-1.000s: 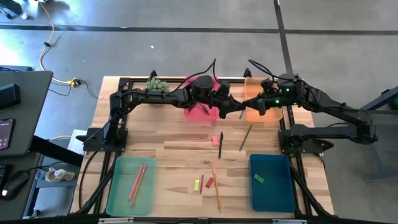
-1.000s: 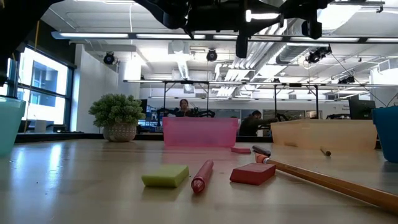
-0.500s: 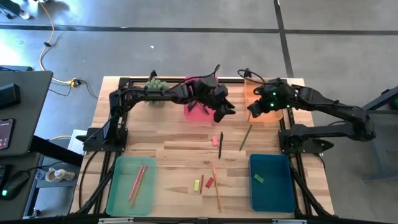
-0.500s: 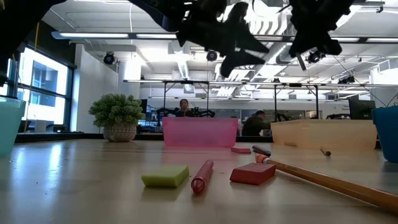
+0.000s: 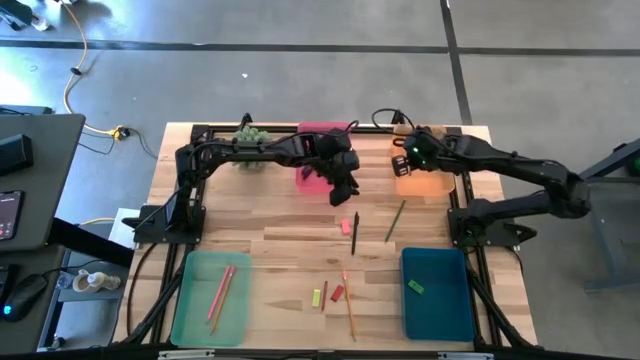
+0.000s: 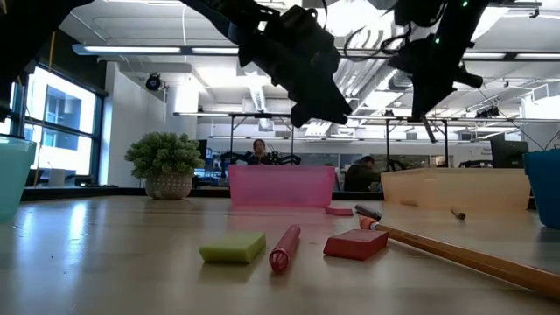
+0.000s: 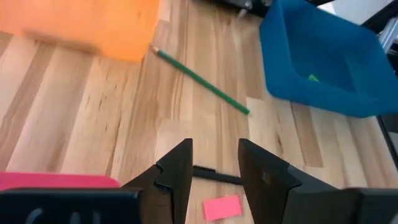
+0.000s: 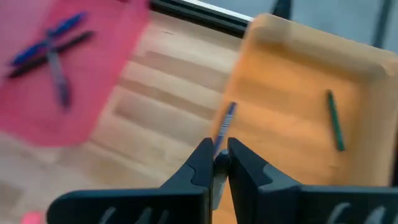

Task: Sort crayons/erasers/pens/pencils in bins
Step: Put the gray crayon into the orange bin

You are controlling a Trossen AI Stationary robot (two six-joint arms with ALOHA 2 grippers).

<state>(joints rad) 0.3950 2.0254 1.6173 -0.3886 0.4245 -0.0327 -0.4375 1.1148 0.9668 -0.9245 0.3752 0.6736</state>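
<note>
My right gripper [image 5: 403, 160] is shut on a thin grey stick [image 8: 227, 119] above the left rim of the orange bin [image 5: 428, 180], which holds one green stick [image 8: 334, 121]. My left gripper [image 5: 343, 192] hangs open and empty [image 7: 214, 149] just near of the pink bin [image 5: 318, 172], which holds blue and purple pens [image 8: 53, 43]. On the table lie a black pen [image 5: 355, 232], a pink eraser [image 5: 346, 226], a green stick [image 5: 395, 220], an orange pencil [image 5: 348, 300], a red eraser [image 5: 337, 293] and a yellow-green eraser [image 5: 316, 297]. My right gripper pinches the grey stick between its two fingers, which lie across it. One end [image 8: 231, 111] sticks out past the fingertips. The stick is lifted clear and pokes out below the gripper in the low view [image 6: 427, 131].
The pale green bin [image 5: 210, 295] at the near left holds two pencils. The dark blue bin [image 5: 437, 290] at the near right holds a green eraser [image 5: 415, 288]. A small potted plant [image 5: 250, 135] stands at the far edge. Black frame rails run along the table's sides.
My left gripper has drawn away from the right one, toward the near edge and down, and now hangs near of the pink bin. My right gripper has gone toward the far edge with the grey stick and turned, staying shut on it.
</note>
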